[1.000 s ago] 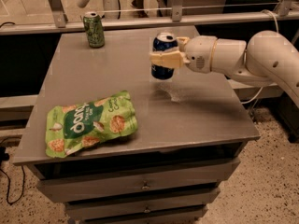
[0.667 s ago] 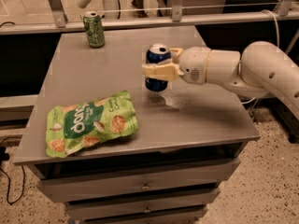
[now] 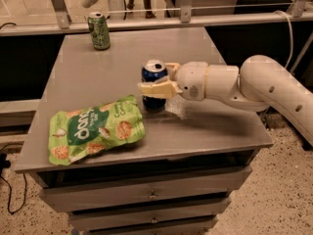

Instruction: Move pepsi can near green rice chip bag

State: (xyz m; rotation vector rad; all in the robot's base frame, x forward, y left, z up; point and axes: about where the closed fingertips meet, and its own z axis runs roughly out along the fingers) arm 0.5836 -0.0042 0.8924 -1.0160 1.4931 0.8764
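The pepsi can (image 3: 153,74) is dark blue with a silver top. It stands upright at the middle of the grey table (image 3: 122,58), at or just above its surface. My gripper (image 3: 157,83) comes in from the right and is opening around the can, with a cream finger (image 3: 154,88) across its front. The green rice chip bag (image 3: 95,129) lies flat near the table's front left. Its right edge is a short way left of the can.
A green can (image 3: 99,31) stands upright at the table's far left corner. A metal railing (image 3: 186,18) runs behind the table. Drawers (image 3: 151,195) sit below the tabletop. My white arm (image 3: 264,89) stretches over the table's right side.
My gripper has carried the pepsi can left and toward the front, closer to the green bag, and lower toward the table.
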